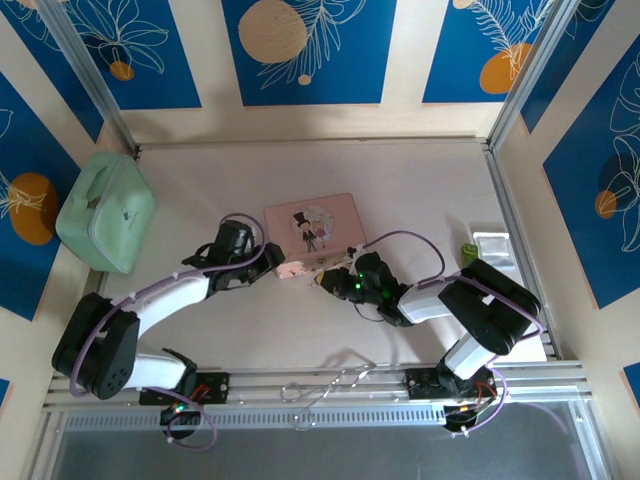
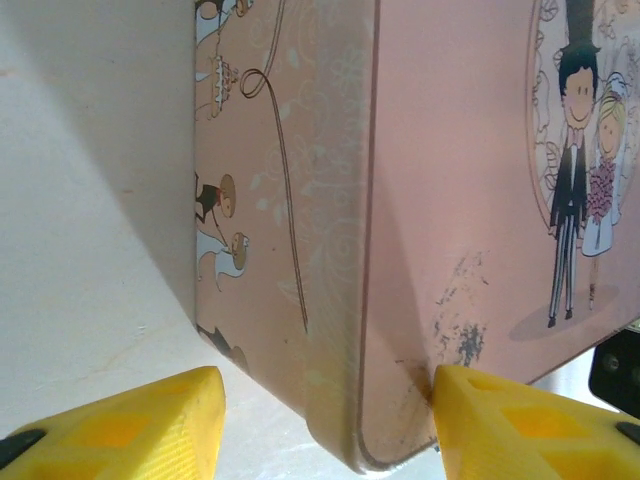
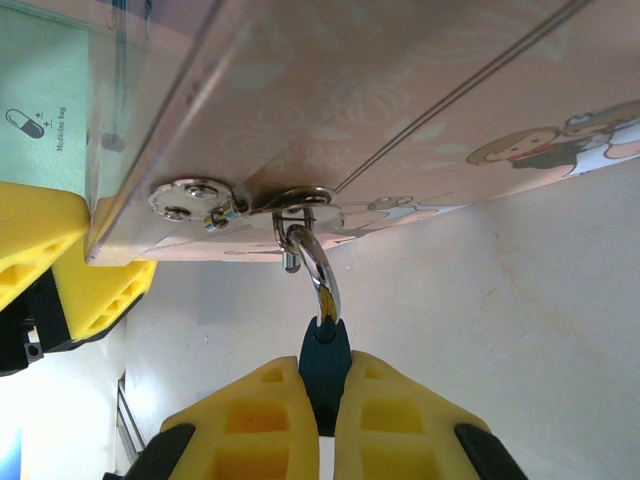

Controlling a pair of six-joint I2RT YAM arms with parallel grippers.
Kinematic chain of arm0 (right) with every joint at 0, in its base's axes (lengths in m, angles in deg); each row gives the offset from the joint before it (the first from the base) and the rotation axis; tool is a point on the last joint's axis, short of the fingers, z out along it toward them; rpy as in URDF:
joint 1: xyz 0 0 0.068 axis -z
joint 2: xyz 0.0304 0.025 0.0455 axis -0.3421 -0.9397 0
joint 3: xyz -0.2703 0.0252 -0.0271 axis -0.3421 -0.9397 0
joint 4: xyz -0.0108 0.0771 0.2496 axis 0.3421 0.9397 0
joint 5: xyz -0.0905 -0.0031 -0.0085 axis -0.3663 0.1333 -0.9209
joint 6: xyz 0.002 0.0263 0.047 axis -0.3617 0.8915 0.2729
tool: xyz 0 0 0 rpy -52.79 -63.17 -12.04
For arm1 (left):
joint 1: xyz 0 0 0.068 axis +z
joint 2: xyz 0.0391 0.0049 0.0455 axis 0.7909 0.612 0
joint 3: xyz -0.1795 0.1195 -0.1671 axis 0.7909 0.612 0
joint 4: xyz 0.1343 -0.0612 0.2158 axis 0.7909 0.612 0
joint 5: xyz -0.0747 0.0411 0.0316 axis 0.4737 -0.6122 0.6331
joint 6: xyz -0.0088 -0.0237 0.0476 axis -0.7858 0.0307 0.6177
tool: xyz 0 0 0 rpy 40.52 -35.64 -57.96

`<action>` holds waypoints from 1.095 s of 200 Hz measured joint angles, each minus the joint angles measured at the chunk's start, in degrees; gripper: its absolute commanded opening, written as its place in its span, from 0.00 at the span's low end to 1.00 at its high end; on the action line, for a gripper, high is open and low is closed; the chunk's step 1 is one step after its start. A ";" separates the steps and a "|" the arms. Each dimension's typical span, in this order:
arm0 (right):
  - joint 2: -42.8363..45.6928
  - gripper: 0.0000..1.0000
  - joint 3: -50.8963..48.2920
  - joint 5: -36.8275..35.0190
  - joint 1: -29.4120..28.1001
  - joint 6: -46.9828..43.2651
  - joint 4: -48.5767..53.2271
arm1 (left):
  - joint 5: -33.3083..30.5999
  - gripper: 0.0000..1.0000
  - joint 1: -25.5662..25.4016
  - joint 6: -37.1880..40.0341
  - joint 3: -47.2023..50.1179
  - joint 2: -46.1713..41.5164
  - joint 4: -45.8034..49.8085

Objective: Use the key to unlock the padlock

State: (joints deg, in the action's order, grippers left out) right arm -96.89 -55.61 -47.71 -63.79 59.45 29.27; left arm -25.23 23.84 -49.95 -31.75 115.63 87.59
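Left arm (image 1: 165, 292) bent inward, fingers (image 2: 130, 425) apart; right arm (image 1: 435, 292) likewise, fingers (image 3: 250, 420) tight together.

Bright, even light; soft close-up blur.

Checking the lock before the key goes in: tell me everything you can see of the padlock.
The padlock is tiny: a dark teal body and a shiny silver metal shackle. The shackle hooks through the clasp ring on the pink tin's edge. The right claw is shut on the body, covering most of it. Whether it is locked cannot be told.
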 measured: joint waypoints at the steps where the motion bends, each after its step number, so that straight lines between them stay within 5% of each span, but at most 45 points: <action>1: 0.00 0.00 0.00 0.00 0.00 0.00 0.00 | 0.00 0.55 0.00 0.00 0.00 0.00 0.02; 219: -1.05 0.00 -0.35 1.05 2.34 0.76 -2.34 | 2.10 0.49 1.75 2.21 -0.13 1.42 -2.10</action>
State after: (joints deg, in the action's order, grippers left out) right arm -97.94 -55.96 -46.66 -61.45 60.22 26.93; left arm -23.13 25.59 -47.75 -31.88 117.05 85.49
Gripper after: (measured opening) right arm 0.077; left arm 0.496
